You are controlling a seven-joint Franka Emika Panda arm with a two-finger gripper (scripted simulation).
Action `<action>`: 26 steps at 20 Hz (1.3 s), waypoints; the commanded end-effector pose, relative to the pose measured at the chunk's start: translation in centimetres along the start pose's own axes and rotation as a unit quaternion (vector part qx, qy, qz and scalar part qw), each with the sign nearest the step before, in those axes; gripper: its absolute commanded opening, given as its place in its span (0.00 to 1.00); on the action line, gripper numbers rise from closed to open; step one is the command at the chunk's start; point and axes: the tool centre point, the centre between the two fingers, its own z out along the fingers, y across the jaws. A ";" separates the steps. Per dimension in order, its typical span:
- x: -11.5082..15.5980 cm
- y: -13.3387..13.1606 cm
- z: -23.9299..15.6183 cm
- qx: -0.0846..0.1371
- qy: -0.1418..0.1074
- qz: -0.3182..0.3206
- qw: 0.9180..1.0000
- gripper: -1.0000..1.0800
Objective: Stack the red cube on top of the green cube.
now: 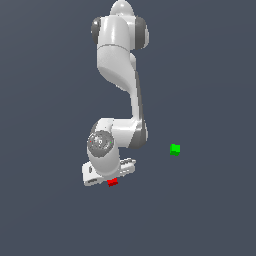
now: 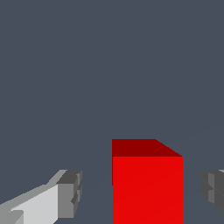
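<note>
The red cube [image 1: 112, 182] lies on the dark grey floor just under the arm's hand. In the wrist view the red cube [image 2: 146, 183] stands between the two grey fingertips [image 2: 70, 192], with a gap on each side. My gripper [image 2: 142, 194] is open around the cube and touches it on neither side. In the exterior view the gripper [image 1: 111, 177] is mostly hidden by the white hand. The green cube [image 1: 175, 149] sits alone toward the exterior view's right, well apart from the red one. It is out of the wrist view.
The white arm [image 1: 122, 65] reaches down from the top of the exterior view to the hand over the red cube. The plain dark grey floor [image 1: 210, 210] spreads all around.
</note>
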 end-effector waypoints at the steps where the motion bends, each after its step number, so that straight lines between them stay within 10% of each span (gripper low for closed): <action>1: 0.0 0.0 1.2 0.000 0.000 0.000 1.000 0.96; 8: 0.1 0.0 1.7 0.000 0.000 0.000 1.000 0.96; 9: 0.1 0.0 1.7 0.000 0.000 0.000 1.000 0.00; 26: 0.0 0.0 0.2 0.000 0.000 0.000 1.000 0.00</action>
